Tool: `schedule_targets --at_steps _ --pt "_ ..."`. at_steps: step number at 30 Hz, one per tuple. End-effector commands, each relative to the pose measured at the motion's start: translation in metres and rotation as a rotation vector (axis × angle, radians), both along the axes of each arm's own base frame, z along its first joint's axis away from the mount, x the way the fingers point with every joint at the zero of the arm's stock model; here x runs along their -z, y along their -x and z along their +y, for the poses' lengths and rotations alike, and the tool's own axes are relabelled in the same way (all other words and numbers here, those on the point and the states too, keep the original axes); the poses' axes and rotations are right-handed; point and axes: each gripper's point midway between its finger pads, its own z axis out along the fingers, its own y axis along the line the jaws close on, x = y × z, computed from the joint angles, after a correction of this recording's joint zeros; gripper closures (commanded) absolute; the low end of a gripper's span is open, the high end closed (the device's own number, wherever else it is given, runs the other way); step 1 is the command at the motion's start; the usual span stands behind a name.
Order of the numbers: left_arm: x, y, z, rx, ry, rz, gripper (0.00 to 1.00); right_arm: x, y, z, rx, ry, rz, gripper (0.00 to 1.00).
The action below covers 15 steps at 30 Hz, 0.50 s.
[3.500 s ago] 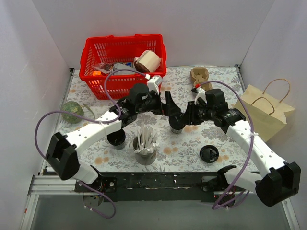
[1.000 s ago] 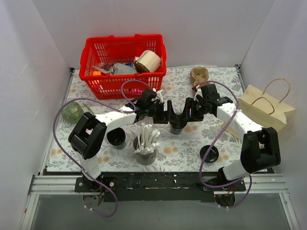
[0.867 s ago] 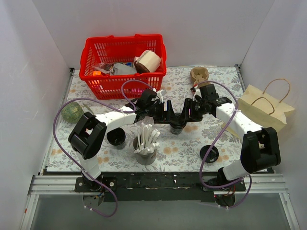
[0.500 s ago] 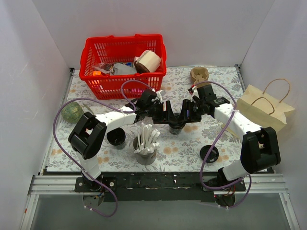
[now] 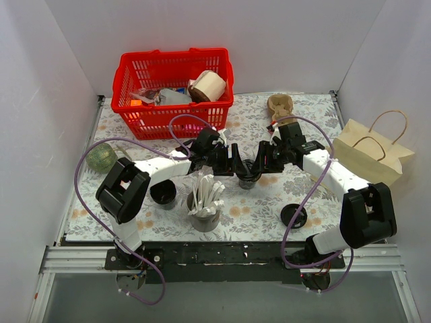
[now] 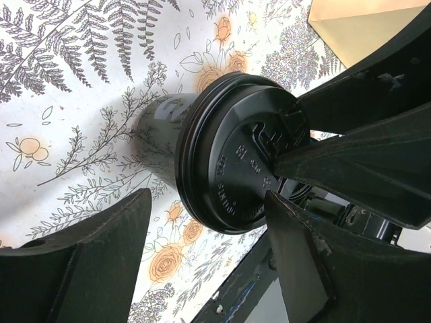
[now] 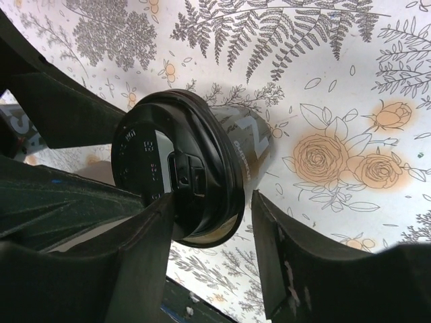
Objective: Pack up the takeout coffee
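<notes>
The takeout coffee point(image 5: 247, 176), a dark cup with a black lid, stands upright on the flowered cloth at mid-table. My left gripper point(image 5: 237, 160) is at its left side and my right gripper point(image 5: 261, 160) at its right, both low at lid height. In the left wrist view the cup point(image 6: 222, 155) sits between the tips of my open left gripper point(image 6: 207, 195), with a gap on the left side. In the right wrist view the cup point(image 7: 202, 168) lies at my open right gripper point(image 7: 213, 198): the left finger point(image 7: 135, 256) overlaps the lid rim and the right finger stands apart.
A red basket point(image 5: 135, 91) with packets and a paper roll stands at the back. A brown paper bag point(image 5: 370, 158) lies at the right. A loose black lid point(image 5: 293, 215), a lidless black cup point(image 5: 163, 194), a holder of white cutlery point(image 5: 204, 205) and a green ball point(image 5: 101, 157) are nearby.
Both arms came down from above to flank the cup. In the last second the right gripper shifted slightly at the lid; the cup stayed put.
</notes>
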Motion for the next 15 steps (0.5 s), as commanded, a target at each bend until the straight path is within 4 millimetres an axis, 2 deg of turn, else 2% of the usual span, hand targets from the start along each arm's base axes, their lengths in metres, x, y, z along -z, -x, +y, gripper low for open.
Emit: schedule_targets --at_steps 1,5,9,13,15 --pt "-0.007 0.002 0.002 0.002 0.013 -0.001 0.33 0.005 0.003 -0.002 0.032 0.002 0.006 0.45" --pt "-0.014 0.006 -0.001 0.023 0.052 0.003 0.33 0.006 0.011 -0.004 0.049 -0.004 0.024 0.5" --pt "-0.018 0.007 -0.005 0.037 0.077 0.006 0.32 -0.001 0.013 -0.003 0.054 -0.016 0.024 0.42" --pt "-0.024 0.002 -0.006 0.028 0.08 -0.019 0.31 -0.005 0.01 -0.01 0.081 0.018 0.013 0.41" --pt "-0.027 0.001 -0.007 0.036 0.079 -0.029 0.24 -0.007 0.009 -0.01 0.082 0.022 0.011 0.4"
